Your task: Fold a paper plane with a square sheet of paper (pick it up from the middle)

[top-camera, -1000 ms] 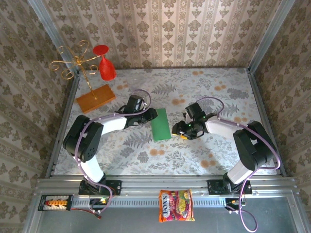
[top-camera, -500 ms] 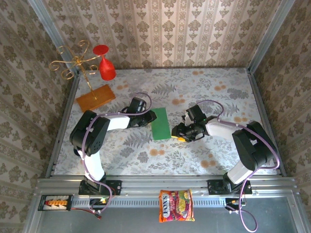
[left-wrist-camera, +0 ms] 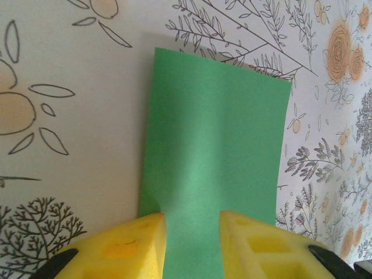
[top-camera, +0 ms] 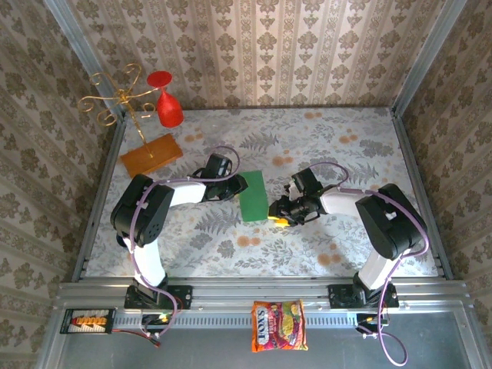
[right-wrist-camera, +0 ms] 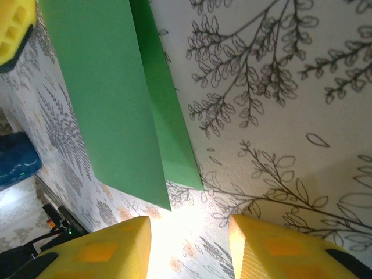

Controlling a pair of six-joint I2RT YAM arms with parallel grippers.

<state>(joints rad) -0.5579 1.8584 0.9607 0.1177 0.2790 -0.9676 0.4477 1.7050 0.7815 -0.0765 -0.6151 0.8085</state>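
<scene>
The square sheet of paper is bright green and lies folded in half as a long rectangle on the flowered tabletop, not shaped as a paper plane. In the left wrist view the sheet runs under and between the yellow fingers of my left gripper, which stand a narrow gap apart over its near edge. My left gripper sits at the sheet's left edge. My right gripper is open at the sheet's lower right corner. In the right wrist view the sheet has its top layer lifted, just beyond my right gripper.
An orange-brown board with a gold wire stand and a red glass occupies the back left corner. A snack packet lies on the front rail. Patterned walls enclose the table.
My right gripper has slid left to the sheet's lower right corner and its jaws have narrowed. The left gripper has stayed at the sheet's left edge while its arm shifted.
</scene>
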